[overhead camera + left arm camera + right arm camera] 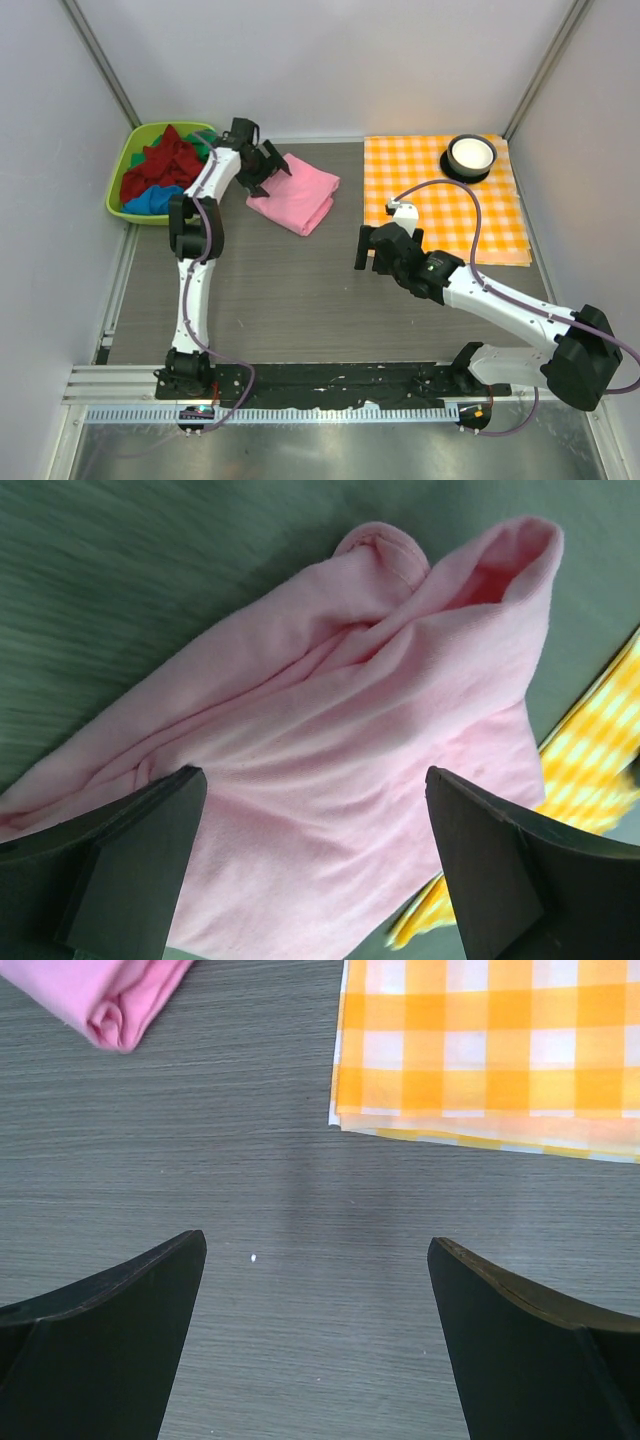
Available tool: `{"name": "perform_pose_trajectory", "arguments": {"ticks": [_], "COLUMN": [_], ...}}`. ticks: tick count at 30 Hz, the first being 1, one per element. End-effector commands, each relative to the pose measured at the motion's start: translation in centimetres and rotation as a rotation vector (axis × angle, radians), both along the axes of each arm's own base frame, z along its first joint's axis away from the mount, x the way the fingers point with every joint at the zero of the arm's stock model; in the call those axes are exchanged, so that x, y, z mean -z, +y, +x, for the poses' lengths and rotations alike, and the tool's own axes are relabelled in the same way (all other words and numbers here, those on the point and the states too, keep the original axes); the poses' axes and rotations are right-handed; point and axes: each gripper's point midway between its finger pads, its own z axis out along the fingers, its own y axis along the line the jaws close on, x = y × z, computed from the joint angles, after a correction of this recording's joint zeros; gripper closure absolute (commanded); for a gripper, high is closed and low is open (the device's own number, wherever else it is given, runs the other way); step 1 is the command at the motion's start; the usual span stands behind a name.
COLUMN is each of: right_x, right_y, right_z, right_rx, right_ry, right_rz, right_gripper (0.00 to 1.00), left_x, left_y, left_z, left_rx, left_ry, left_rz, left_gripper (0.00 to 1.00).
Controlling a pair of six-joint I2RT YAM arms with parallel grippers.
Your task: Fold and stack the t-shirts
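A light pink t-shirt (296,196) lies folded on the grey table, right of the basin. My left gripper (268,170) hovers over its left edge, open; in the left wrist view the pink t-shirt (350,740) fills the space below the open left gripper (314,772), with nothing between the jaws. Dark red (160,165), green (200,148) and blue (152,202) t-shirts are heaped in a green basin (118,183). My right gripper (363,248) stands open over bare table; the right wrist view shows the right gripper (317,1242) empty, the pink t-shirt's corner (110,995) at top left.
An orange-and-white checked cloth (450,205) covers the back right, its edge (490,1050) ahead of the right gripper. A white bowl (471,154) sits on a black coaster on that cloth. Grey walls enclose the table on three sides.
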Motion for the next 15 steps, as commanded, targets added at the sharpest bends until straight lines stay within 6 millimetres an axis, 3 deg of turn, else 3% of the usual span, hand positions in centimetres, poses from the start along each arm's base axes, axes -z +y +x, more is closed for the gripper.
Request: {"name": "perform_pose_trajectory", "arguments": {"ticks": [1, 9, 12, 13, 15], "right_x": [-1.3, 0.4, 0.9, 1.0, 0.6], "right_y": [0.6, 1.1, 1.0, 0.8, -0.1], "right_z": [0.5, 0.7, 1.1, 1.3, 2.0], "right_rx": [-0.001, -0.024, -0.019, -0.003, 0.052], "right_ry": [-0.045, -0.019, -0.027, -0.04, -0.074], "right_rz": [0.047, 0.008, -0.007, -0.016, -0.042], "right_gripper": [0.0, 0.0, 0.0, 0.0, 0.0], "left_x": [7.3, 6.2, 4.2, 3.4, 0.0], "left_y": [7.2, 11.7, 11.5, 10.7, 9.6], "left_z": [1.9, 4.7, 5.8, 6.1, 6.6], "left_rx": [-0.27, -0.538, -0.573, -0.55, -0.505], "left_ry": [0.082, -0.01, -0.083, -0.102, -0.155], "left_rz": [0.086, 0.068, 0.012, -0.031, -0.08], "left_gripper": [0.0, 0.0, 0.0, 0.0, 0.0]}}
